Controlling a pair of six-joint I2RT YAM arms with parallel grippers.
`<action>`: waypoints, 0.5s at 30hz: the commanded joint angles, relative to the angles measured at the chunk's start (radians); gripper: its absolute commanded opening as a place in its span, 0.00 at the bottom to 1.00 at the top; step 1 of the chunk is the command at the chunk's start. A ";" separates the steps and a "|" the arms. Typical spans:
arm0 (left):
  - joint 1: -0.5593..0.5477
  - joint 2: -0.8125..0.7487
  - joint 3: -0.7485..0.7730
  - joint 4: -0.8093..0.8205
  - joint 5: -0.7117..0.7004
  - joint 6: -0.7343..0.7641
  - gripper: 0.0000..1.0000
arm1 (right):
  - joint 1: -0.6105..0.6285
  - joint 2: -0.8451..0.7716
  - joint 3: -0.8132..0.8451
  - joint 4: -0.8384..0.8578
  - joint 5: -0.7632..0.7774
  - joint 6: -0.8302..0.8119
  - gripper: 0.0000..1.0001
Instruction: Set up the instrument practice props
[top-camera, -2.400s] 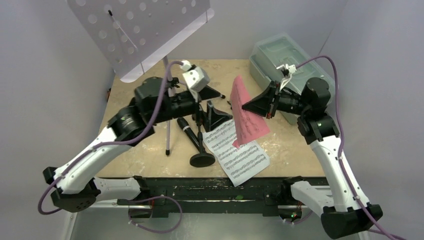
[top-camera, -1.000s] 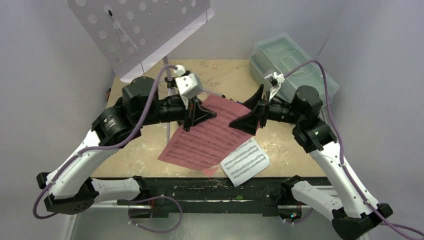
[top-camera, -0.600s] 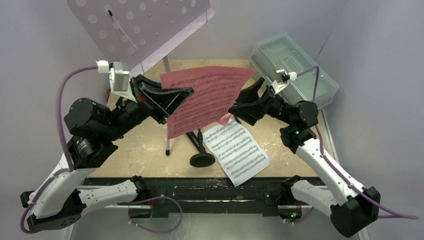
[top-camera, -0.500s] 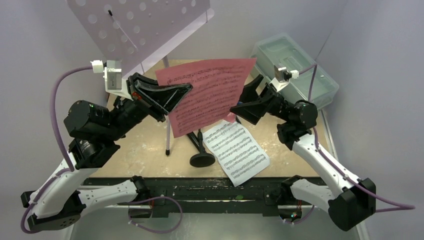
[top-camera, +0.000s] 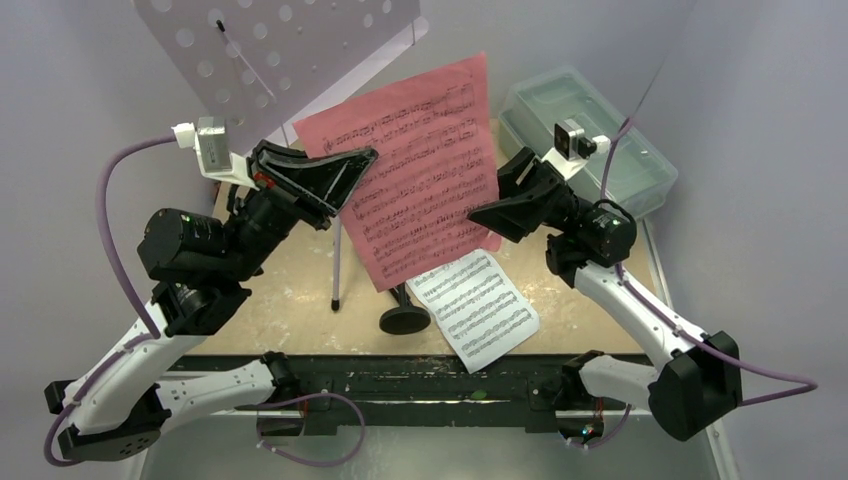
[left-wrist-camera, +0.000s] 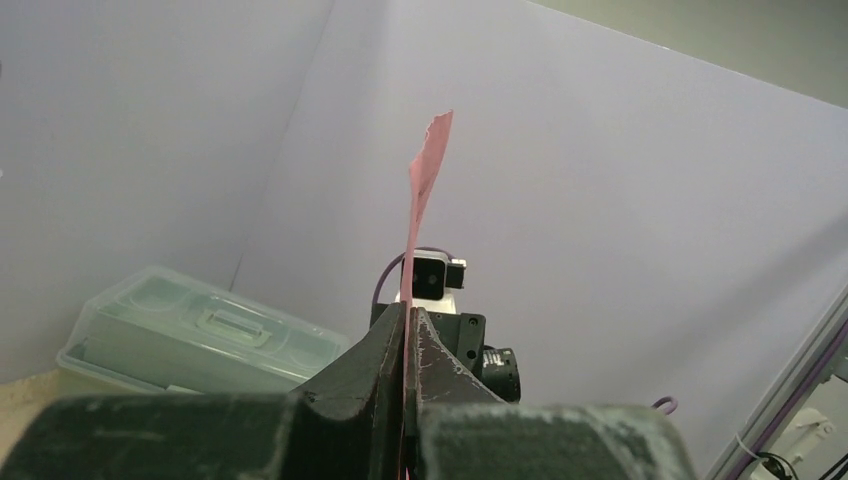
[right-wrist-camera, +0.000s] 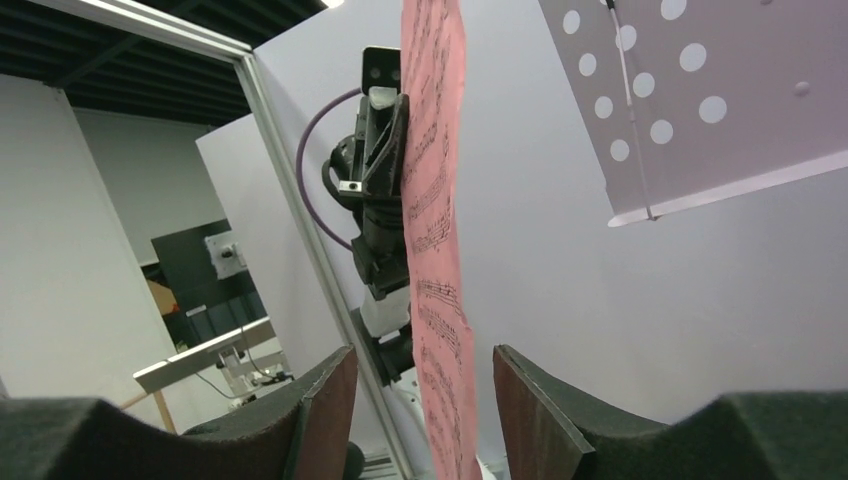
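Observation:
My left gripper (top-camera: 365, 160) is shut on the left edge of the pink music sheet (top-camera: 420, 185), holding it upright in the air in front of the lavender hole-punched stand tray (top-camera: 270, 60). In the left wrist view the pink sheet (left-wrist-camera: 425, 170) rises edge-on from between the shut left gripper (left-wrist-camera: 408, 312). My right gripper (top-camera: 485, 200) is open at the sheet's right edge. In the right wrist view the pink sheet (right-wrist-camera: 435, 200) hangs between the right gripper (right-wrist-camera: 425, 375) jaws with a gap on each side. The white music sheet (top-camera: 475, 305) lies flat beside the round-based mic stand (top-camera: 405, 320).
A clear lidded plastic box (top-camera: 580, 120) stands at the back right, close behind my right wrist. The music stand's thin pole (top-camera: 337, 250) comes down to the table left of the mic stand. Grey walls enclose the table at back and sides.
The left gripper has taken the pink sheet from the right gripper and lifted it higher towards the stand tray. The right gripper followed, and its jaws have opened around the sheet's edge.

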 joint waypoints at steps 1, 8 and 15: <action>0.003 -0.014 -0.015 0.053 -0.043 -0.031 0.00 | 0.005 0.026 0.066 0.060 0.001 0.017 0.53; 0.003 -0.024 -0.028 0.035 -0.064 -0.035 0.00 | 0.006 0.079 0.120 0.061 0.001 0.036 0.53; 0.003 -0.045 -0.024 -0.003 -0.093 -0.022 0.00 | 0.007 0.123 0.171 0.063 -0.014 0.058 0.49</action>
